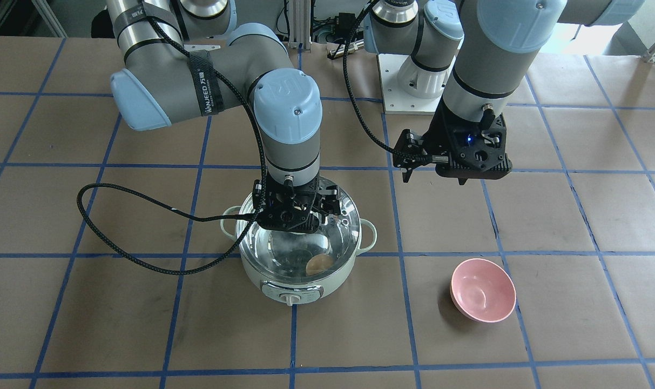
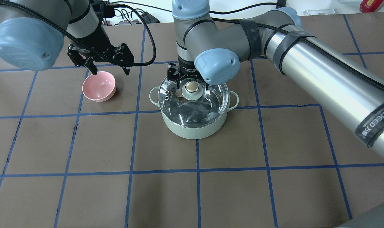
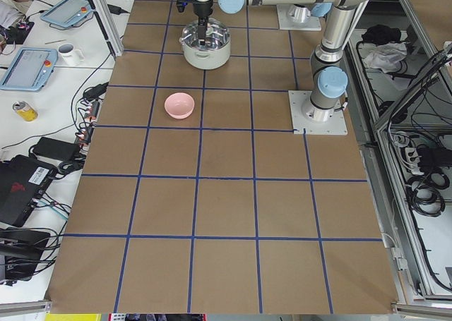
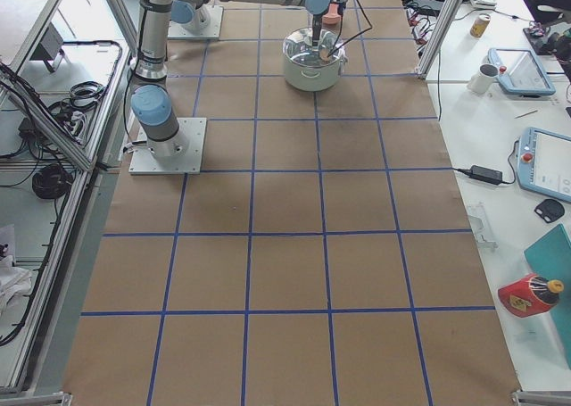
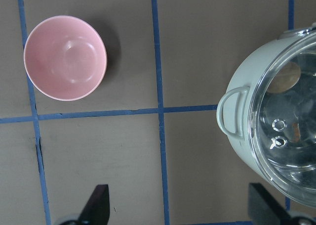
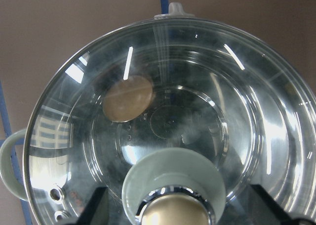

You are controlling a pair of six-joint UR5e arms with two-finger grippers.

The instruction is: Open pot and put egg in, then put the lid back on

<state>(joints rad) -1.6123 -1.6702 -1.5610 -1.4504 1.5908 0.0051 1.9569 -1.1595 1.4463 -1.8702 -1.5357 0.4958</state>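
The pale green pot (image 1: 297, 281) stands mid-table with the clear glass lid (image 2: 196, 104) lying on its rim. The tan egg (image 1: 319, 263) lies on the steel bottom and shows through the glass in the right wrist view (image 6: 127, 98). My right gripper (image 2: 192, 89) hangs right over the lid's beige knob (image 6: 174, 212). Its fingers (image 6: 98, 205) stand wide apart on either side of the knob and do not touch it. My left gripper (image 2: 110, 70) is open and empty, held above the table beside the pink bowl.
An empty pink bowl (image 2: 99, 86) sits on the brown paper on my left of the pot, also in the left wrist view (image 5: 65, 57). The pot's loop handle (image 5: 232, 111) faces the bowl. The right arm's cable (image 1: 143, 254) loops beside the pot.
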